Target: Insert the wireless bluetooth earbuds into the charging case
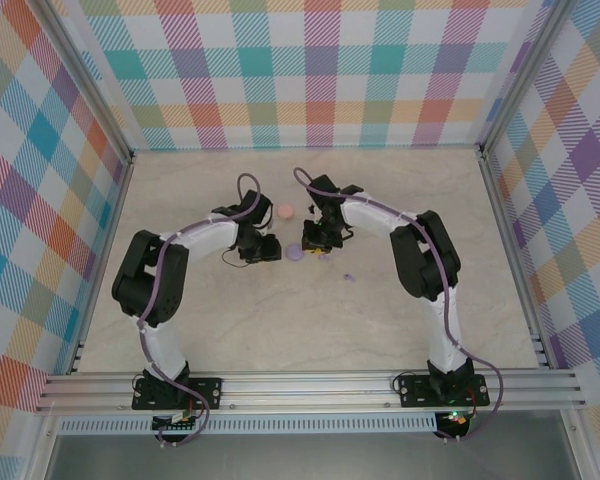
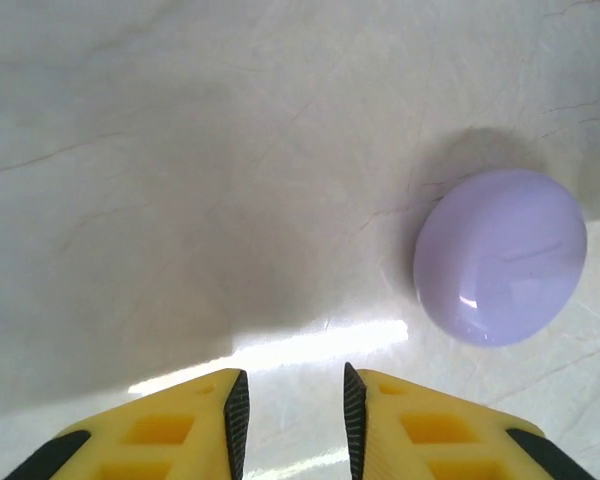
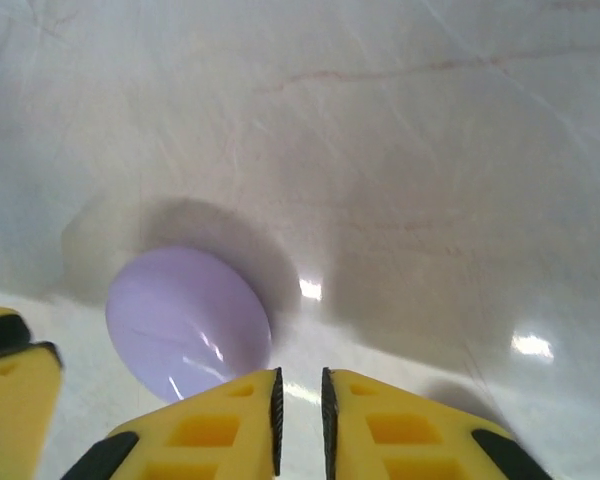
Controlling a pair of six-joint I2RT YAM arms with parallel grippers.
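Observation:
A closed lilac charging case (image 1: 295, 254) lies on the table between my two grippers. In the left wrist view the lilac case (image 2: 500, 255) sits ahead and to the right of my left gripper (image 2: 295, 385), whose jaws stand a little apart with only bare table between them. In the right wrist view the case (image 3: 185, 320) lies just left of my right gripper (image 3: 300, 385), whose jaws show a narrow gap and hold nothing. From above, the left gripper (image 1: 273, 250) and right gripper (image 1: 310, 243) flank the case. Two tiny lilac earbuds lie loose to the case's right.
A round pale pink case (image 1: 287, 211) sits just behind the grippers. The marble-look table (image 1: 230, 330) is walled by checkered panels on three sides. A yellow finger of the left gripper (image 3: 10, 400) shows at the left edge of the right wrist view.

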